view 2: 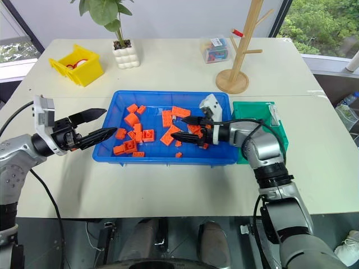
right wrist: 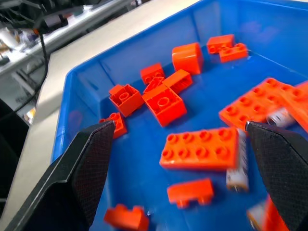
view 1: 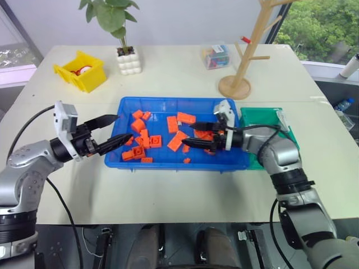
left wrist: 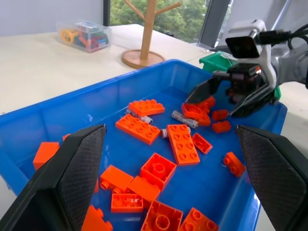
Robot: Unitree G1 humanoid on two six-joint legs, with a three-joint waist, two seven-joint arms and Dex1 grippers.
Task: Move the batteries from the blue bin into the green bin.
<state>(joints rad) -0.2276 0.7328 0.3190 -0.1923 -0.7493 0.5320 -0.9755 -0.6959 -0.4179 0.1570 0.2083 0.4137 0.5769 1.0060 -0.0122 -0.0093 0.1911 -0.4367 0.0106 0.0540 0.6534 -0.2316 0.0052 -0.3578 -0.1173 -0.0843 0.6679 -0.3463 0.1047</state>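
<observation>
While your right gripper (view 1: 193,134) hangs over the three o'clock end of the blue bin (view 1: 168,162), its two black fingers are spread wide with nothing between them, tips aimed toward nine o'clock just above the orange blocks (view 1: 147,138). You've got your left gripper (view 1: 116,130) poised at the bin's nine o'clock wall, jaws apart as well and empty, pointing in across the tray. Look through your left wrist view and the batteries (left wrist: 184,119) show up: one slim silver-grey cylinder lies on the blue floor between two orange blocks, close beneath the right gripper's tips, and another pokes out from under a long orange plate beside it. Your right wrist view picks up a battery (right wrist: 238,171) lying against the end of a flat eight-stud block, touching it, with another grey cylinder half tucked under the plate beyond. The green bin (view 1: 263,119) sits tight against the blue bin's three o'clock side, partly behind your right forearm; you can't tell what's inside it. Up at one o'clock stands a wooden peg tree (view 1: 241,67), with a clear box of coloured bits (view 1: 216,56) beside it and a potted plant (view 1: 126,47) further toward eleven. Over at ten o'clock sits the small yellow bin (view 1: 81,70), well apart from the tray.
</observation>
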